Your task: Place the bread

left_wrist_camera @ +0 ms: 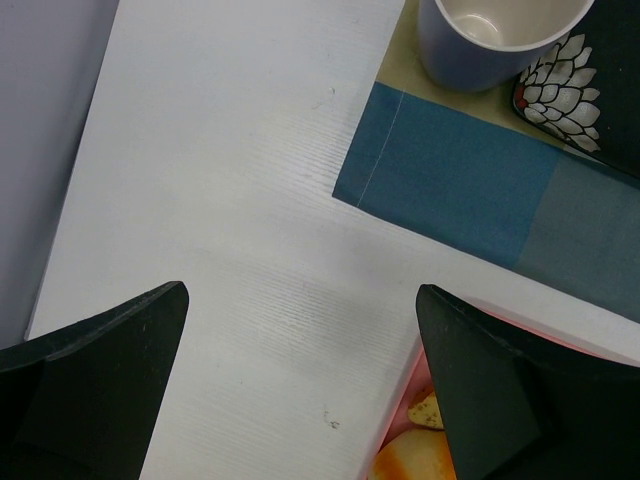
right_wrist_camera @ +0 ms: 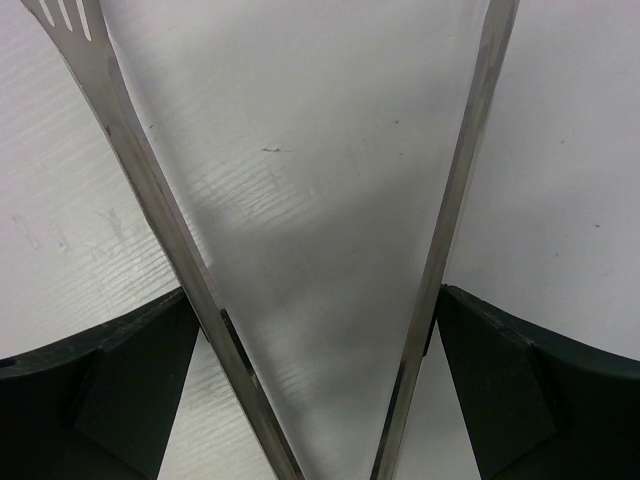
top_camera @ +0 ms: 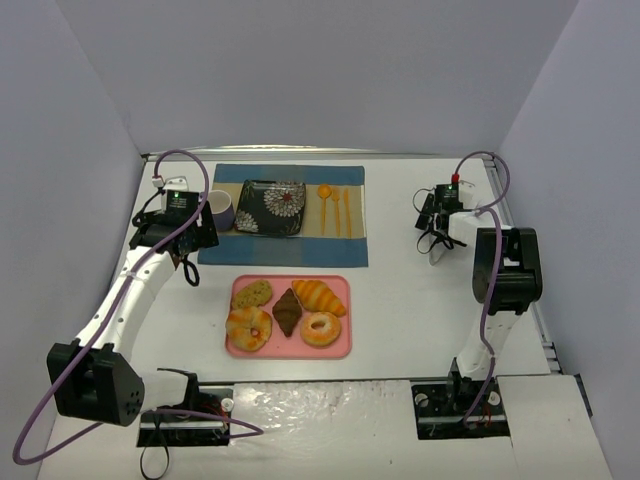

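The golden-orange, ridged croissant lies flat at the pink tray's two o'clock corner, its long axis slanting.

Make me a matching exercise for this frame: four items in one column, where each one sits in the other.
Items:
1. croissant
2. cup
3. tongs
4. dark floral plate

Places:
A. in the right gripper
B. on the pink tray
C. left end of the placemat
D. middle of the placemat

Pairs: 1-B, 2-C, 3-A, 4-D
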Controlling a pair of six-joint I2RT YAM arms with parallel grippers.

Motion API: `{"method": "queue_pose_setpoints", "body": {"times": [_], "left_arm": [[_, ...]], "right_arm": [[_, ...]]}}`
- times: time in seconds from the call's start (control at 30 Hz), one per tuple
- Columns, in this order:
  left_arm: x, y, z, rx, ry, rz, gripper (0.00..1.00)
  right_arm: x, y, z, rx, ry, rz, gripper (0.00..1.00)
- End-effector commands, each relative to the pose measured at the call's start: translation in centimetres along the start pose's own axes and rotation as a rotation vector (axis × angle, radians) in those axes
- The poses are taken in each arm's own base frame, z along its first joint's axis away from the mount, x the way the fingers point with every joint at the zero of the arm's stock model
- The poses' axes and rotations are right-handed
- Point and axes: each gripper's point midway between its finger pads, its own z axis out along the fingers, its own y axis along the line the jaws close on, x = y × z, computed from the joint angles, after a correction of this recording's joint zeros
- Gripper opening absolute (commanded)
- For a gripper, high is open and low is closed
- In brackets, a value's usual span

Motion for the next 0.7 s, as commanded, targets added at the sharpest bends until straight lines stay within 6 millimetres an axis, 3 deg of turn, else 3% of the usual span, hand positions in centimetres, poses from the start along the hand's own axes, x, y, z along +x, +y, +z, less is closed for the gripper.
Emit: {"method": "queue_pose_setpoints", "body": {"times": [0.0,0.37,0.67], "left_arm": [[-2.2,0.2,-0.5,-0.008,-0.074,-0.021,0.97],[-2.1,0.3,-0.6,-0.010,-0.073,-0.019,0.97],[-2.1,0.5,-0.8,-0.015,-0.075,-0.020,0.97]], "right_arm": [[-2.1,-0.9,0.4,0.035,-0.045,0.039,1.00],[-1.4,-1.0,0.8,0.025,-0.023,0.021,0.94],[-0.8,-0.7,0.6,0.002,-0.002,0.014,0.67]]}}
